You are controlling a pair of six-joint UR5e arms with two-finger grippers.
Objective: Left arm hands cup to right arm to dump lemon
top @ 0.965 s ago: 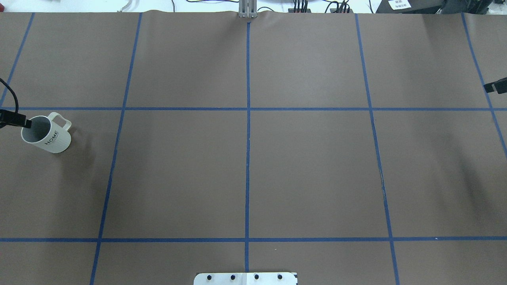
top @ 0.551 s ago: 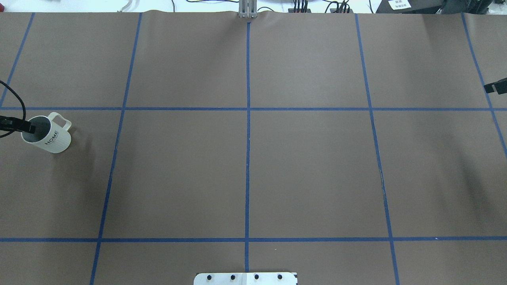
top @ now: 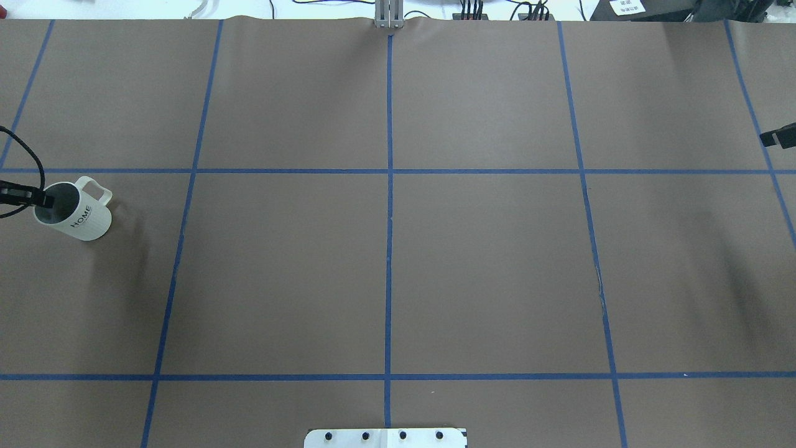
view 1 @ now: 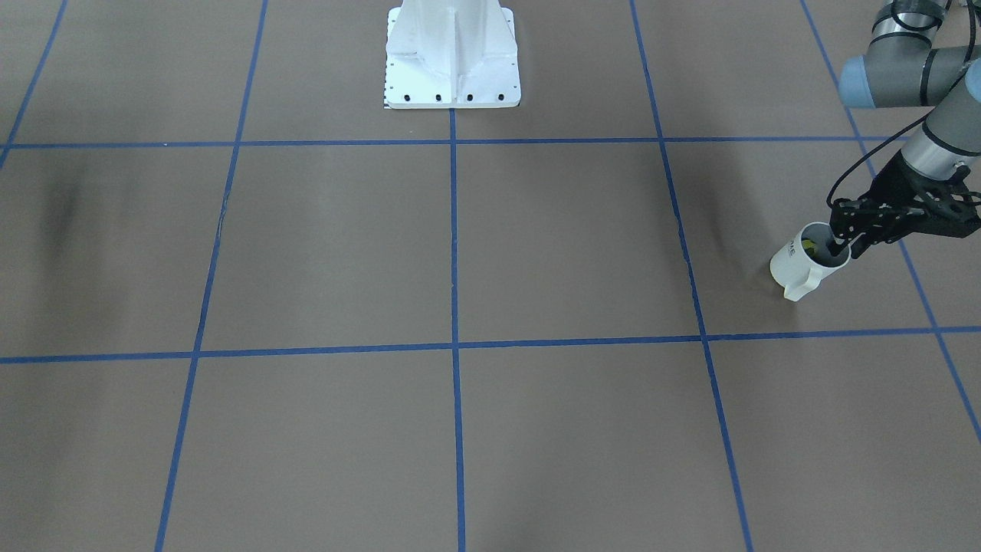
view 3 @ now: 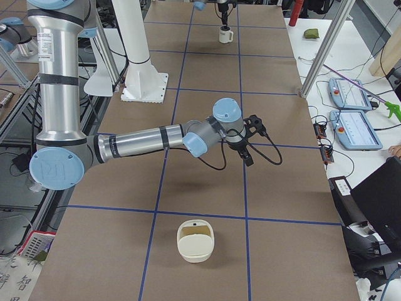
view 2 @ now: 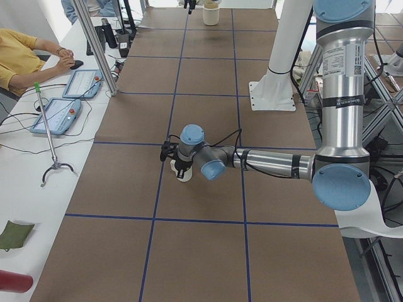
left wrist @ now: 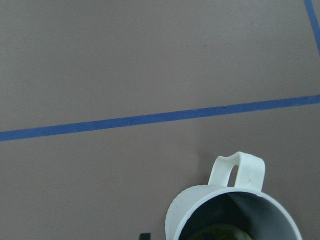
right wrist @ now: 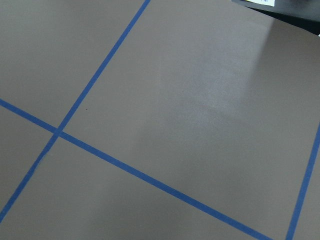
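The cup (top: pixel 78 214), a white mug with "HOME" on its side, stands upright near the table's left edge; it also shows in the front view (view 1: pixel 801 268). The lemon (view 1: pixel 809 246) lies inside it as a small yellow lump. My left gripper (top: pixel 42 199) reaches down at the cup's rim to one side of the handle, its fingers (view 1: pixel 841 244) astride the wall. In the left wrist view one black fingertip (left wrist: pixel 145 235) stands apart from the cup (left wrist: pixel 200 210), but the gripper is closing. Only the tip of my right gripper (top: pixel 778 135) shows at the right edge; its state is unclear.
The robot's white base plate (top: pixel 385 437) sits at the table's near middle edge. A white bowl-like container (view 3: pixel 195 240) rests near the table's right end. A seated person (view 2: pixel 19 53) and control tablets (view 2: pixel 60 113) are beside the far long side.
My left gripper has come down and shifted slightly, from just above the cup's rim to fingers astride it. The cup has not moved. The right gripper's tip barely drifted.
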